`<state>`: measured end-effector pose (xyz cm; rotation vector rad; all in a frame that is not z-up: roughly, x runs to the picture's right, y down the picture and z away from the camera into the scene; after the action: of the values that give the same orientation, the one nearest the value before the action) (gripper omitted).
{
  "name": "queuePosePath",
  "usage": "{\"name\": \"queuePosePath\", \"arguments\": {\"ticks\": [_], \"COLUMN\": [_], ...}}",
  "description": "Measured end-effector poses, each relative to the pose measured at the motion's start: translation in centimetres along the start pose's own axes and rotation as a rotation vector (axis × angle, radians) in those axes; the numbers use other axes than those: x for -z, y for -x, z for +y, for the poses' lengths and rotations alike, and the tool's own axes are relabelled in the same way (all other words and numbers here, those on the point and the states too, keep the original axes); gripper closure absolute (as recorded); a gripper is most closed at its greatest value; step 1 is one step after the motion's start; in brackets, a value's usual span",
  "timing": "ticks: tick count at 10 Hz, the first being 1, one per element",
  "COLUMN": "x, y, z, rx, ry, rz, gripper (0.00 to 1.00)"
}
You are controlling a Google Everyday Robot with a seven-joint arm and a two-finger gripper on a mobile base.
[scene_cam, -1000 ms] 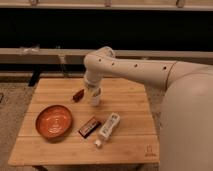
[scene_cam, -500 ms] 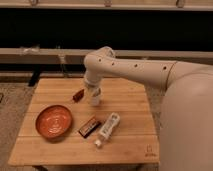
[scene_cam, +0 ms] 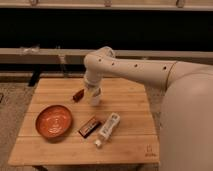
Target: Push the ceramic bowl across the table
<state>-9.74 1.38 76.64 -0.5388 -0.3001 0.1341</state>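
The ceramic bowl (scene_cam: pixel 53 121), round, shallow and orange-red with a paler mottled inside, sits on the left part of the light-wood slatted table (scene_cam: pixel 127 142). My gripper (scene_cam: pixel 94 100) hangs from the white arm (scene_cam: pixel 130 70) over the table's middle, pointing down, to the right of and beyond the bowl. It is apart from the bowl.
A small reddish-brown item (scene_cam: pixel 78 94) lies just left of the gripper. A dark-brown rectangular bar (scene_cam: pixel 89 127) and a white bottle lying on its side (scene_cam: pixel 108 128) lie right of the bowl. A dark logo (scene_cam: pixel 149 150) marks the near right corner. A dark wall and ledge run behind.
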Motion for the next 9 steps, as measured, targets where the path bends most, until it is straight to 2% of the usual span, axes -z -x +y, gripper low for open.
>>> {"name": "queuePosePath", "arguments": {"ticks": [4, 6, 9], "x": [0.2, 0.6, 0.1], "y": [0.0, 1.8, 5.9], "z": [0.0, 1.1, 6.0], "rx": [0.015, 0.098, 0.233], "ry": [-0.003, -0.010, 0.009], "rz": [0.010, 0.026, 0.052], "gripper": [0.30, 0.30, 0.30]}}
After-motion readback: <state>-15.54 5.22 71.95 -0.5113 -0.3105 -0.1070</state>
